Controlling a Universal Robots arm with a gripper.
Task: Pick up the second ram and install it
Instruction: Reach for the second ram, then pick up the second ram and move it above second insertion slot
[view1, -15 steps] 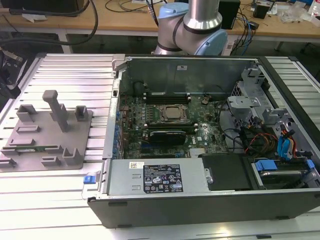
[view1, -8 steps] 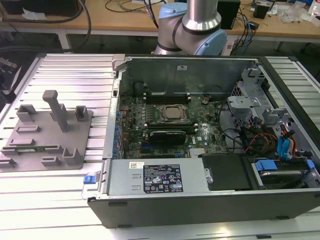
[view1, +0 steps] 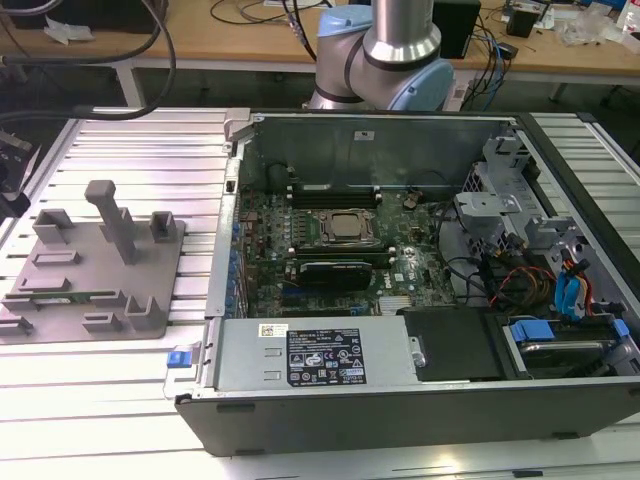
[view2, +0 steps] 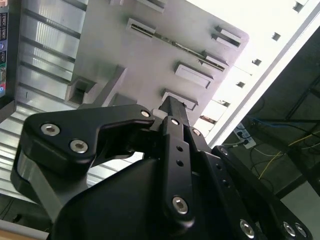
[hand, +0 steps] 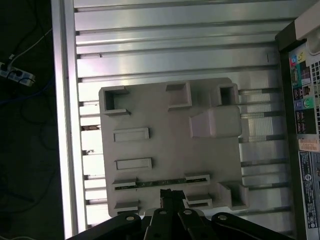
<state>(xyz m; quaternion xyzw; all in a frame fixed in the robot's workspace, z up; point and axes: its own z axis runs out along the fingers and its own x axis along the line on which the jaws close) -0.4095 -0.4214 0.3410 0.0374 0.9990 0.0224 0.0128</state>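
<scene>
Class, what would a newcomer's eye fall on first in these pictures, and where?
The open computer case dominates the exterior view's centre and right, its motherboard bare. On that view's left a grey holder tray lies on the ribbed table, the green second ram resting in it. In the first wrist view the black gripper hangs above the tray, near that ram.

Ribbed aluminium bench, slats running across. Carrying 2 things directly: grey holder tray toward the exterior view's left, open computer case just beside it toward the right, both resting flat on the slats
</scene>
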